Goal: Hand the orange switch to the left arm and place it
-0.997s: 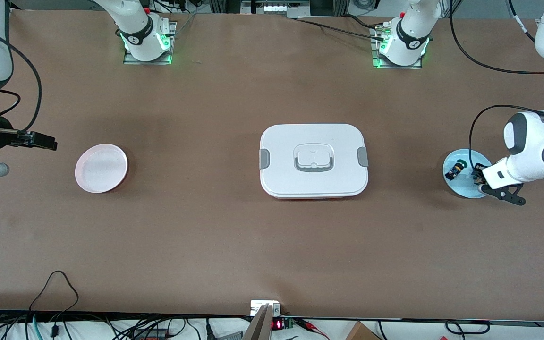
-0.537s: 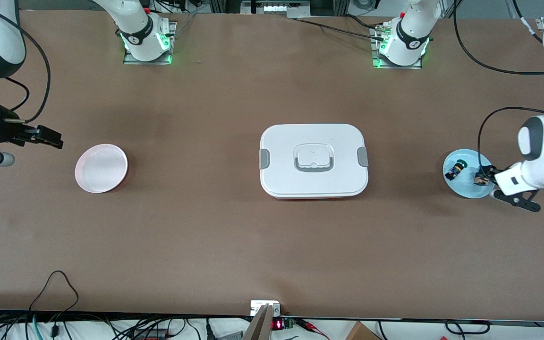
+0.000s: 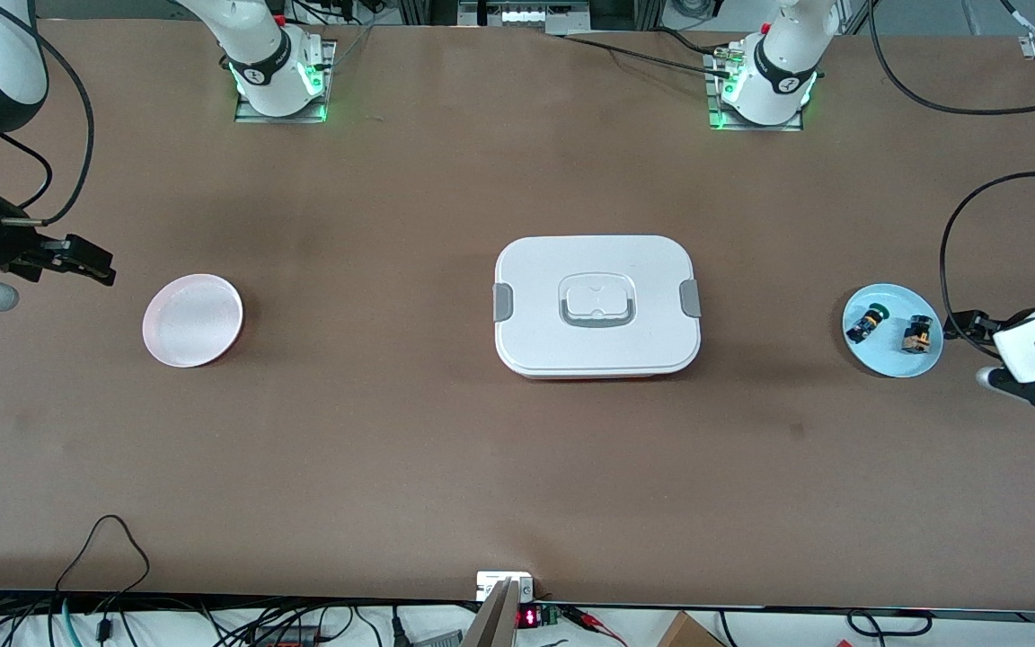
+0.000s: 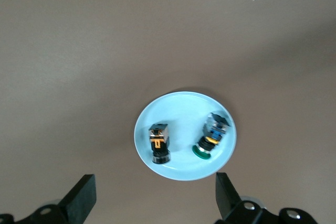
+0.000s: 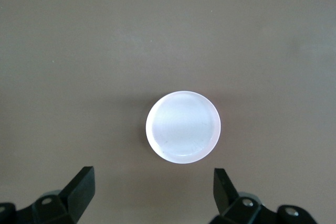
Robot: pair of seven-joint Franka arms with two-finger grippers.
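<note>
**Two switches on the blue plate, both grippers empty**

We see the blue plate (image 3: 893,358) at the left arm's end of the table. The orange switch (image 3: 918,334) lies on it, just beside the green switch (image 3: 866,323). The pink plate (image 3: 192,320) at the right arm's end holds nothing. The white box (image 3: 597,305) sits shut in the middle, between the plates, with bare table (image 3: 517,476) all around it. The left gripper (image 4: 155,200) hangs by the blue plate's edge, fingers spread, holding nothing. The right gripper (image 5: 153,195) hangs near the pink plate, fingers spread and empty.
</note>
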